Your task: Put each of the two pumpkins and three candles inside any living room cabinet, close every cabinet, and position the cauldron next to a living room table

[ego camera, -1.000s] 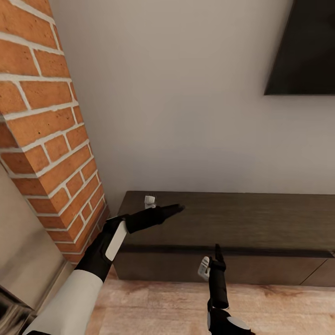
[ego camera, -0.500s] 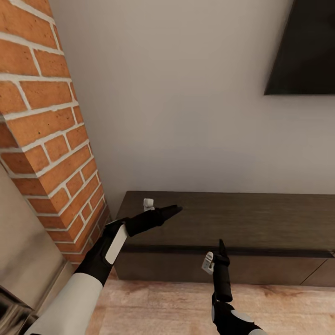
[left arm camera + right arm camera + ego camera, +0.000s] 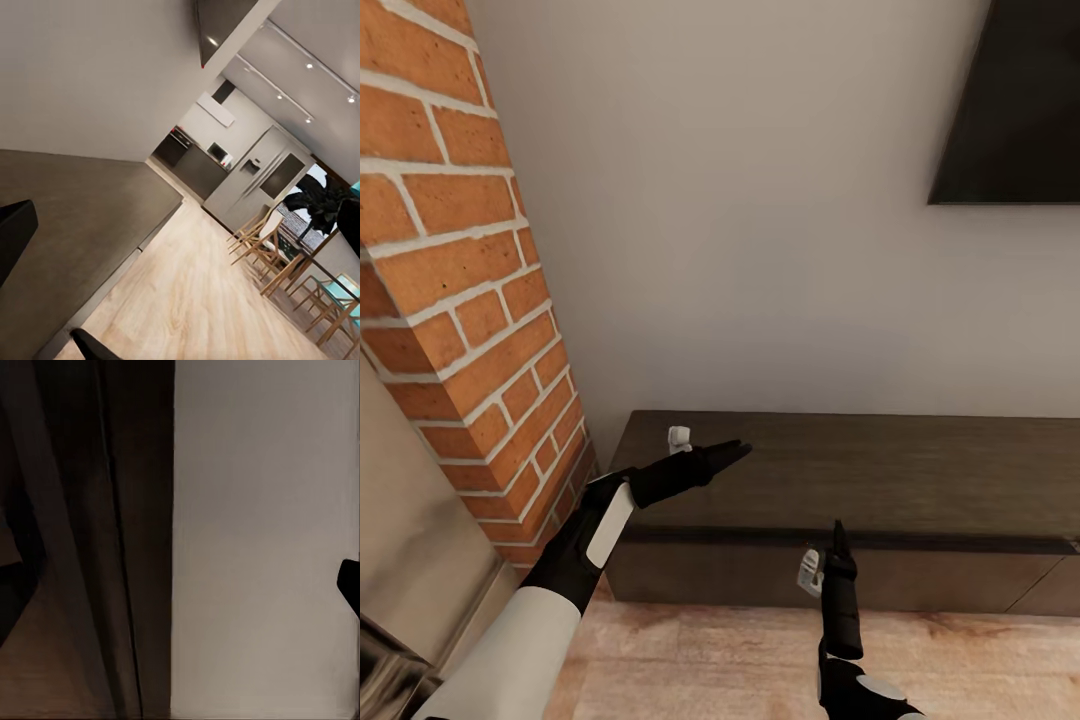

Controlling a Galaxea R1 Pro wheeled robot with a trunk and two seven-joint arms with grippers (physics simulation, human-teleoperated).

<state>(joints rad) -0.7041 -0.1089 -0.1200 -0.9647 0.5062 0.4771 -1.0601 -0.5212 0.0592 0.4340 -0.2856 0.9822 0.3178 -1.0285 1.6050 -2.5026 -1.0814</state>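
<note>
Two grippers noted: left gripper (image 3: 732, 452) spread over cabinet (image 3: 920, 470) top; right gripper (image 3: 838, 535) spread, at 6 o'clock; handleless fronts judged stiff, best pulled by upper edge.

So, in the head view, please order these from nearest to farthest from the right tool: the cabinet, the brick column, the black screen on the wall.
1. The cabinet: its front edge is right at the right tool.
2. The brick column: away at the left.
3. The black screen: high on the wall, upper right.
</note>
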